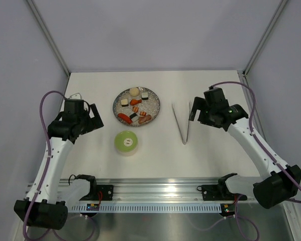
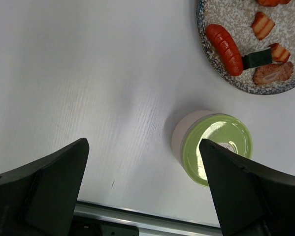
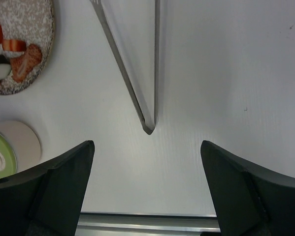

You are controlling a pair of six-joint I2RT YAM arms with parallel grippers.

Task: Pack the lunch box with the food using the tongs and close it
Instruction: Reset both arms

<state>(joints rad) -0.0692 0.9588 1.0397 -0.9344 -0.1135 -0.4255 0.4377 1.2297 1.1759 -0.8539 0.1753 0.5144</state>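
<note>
Aluminium rail (image 1: 160, 190) ran along the near edge of the white surface (image 1: 210, 160), with both arm bases bolted to it. Plain pale walls (image 1: 155, 30) closed off the far edge and both side edges, and grey metal posts (image 1: 48, 37) rose from the far corners.

Closest to the rail stood the lunch box (image 1: 126, 142), left of the middle, its light-green lid (image 2: 217, 146) on top. Right of the middle lay the tongs (image 1: 183, 125), flat, their long axis running near to far. Their joined end pointed at the near edge and the two slim arms spread toward the far edge.

The right hand (image 3: 146, 143) hung just right of the tongs' spread ends, fingers wide apart and empty. The left hand (image 1: 96, 118) hung toward the left edge, also spread wide with nothing between its fingers.

Just beyond the lunch box sat the speckled grey plate (image 1: 154, 106), carrying the food (image 1: 135, 102).
</note>
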